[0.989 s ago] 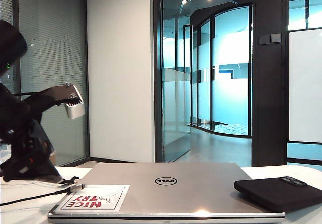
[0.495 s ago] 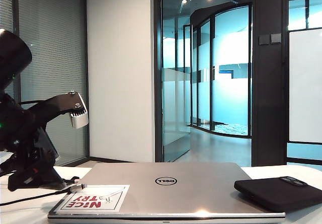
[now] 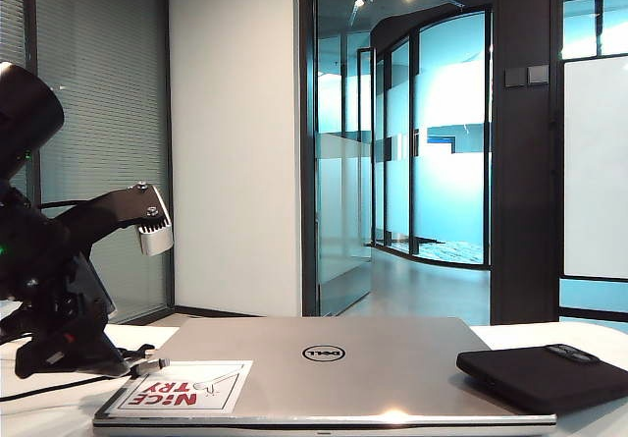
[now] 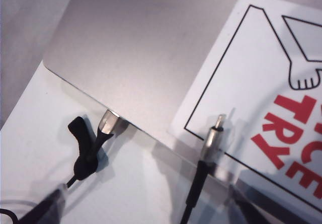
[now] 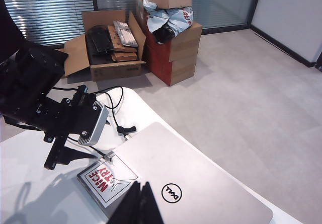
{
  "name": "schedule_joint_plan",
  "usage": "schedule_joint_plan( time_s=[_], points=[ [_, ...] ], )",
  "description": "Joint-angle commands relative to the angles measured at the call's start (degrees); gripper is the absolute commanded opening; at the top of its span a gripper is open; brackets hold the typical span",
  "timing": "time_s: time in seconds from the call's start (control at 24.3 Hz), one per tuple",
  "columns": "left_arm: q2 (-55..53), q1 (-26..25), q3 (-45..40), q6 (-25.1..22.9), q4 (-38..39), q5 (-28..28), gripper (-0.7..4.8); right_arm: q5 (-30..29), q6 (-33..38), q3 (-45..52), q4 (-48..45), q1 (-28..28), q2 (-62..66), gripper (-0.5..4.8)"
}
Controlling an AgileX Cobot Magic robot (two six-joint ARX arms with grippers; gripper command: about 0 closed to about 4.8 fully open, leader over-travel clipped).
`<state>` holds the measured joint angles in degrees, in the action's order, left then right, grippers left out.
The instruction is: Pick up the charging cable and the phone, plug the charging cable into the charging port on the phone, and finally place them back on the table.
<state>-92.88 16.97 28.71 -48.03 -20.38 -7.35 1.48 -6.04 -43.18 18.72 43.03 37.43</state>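
White table (image 3: 39,408), left gripper (image 4: 146,204) wide over charging cable (image 4: 209,143), right gripper (image 5: 141,204) closed

Your charging cable (image 4: 193,191): thin black cord, silvery plug tip resting on the laptop's sticker corner. Phone (image 3: 543,373): matte black slab, camera bump up, lying flat on the right end of the laptop's lid, jutting past its edge.

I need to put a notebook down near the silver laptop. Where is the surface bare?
The silver Dell laptop's lid is bare between its red-lettered sticker and the black phone. Crowded: the white table's corner where the open left gripper hovers over the black charging cable.
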Motion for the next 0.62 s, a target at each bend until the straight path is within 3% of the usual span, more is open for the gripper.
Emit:
schedule_joint_plan(
  time_s=[0.04, 0.62],
  points=[
    [0.2, -0.1, 0.1, -0.7, -0.7, -0.2, 4.08, 0.1, -0.2, -0.3, -1.5, 0.0, -0.2, -0.05],
    [-2.0, -0.2, 0.1, -1.7, -2.9, -0.2, 4.08, 0.1, -0.2, -0.3, -1.4, 0.0, -0.2, -0.05]
  ],
)
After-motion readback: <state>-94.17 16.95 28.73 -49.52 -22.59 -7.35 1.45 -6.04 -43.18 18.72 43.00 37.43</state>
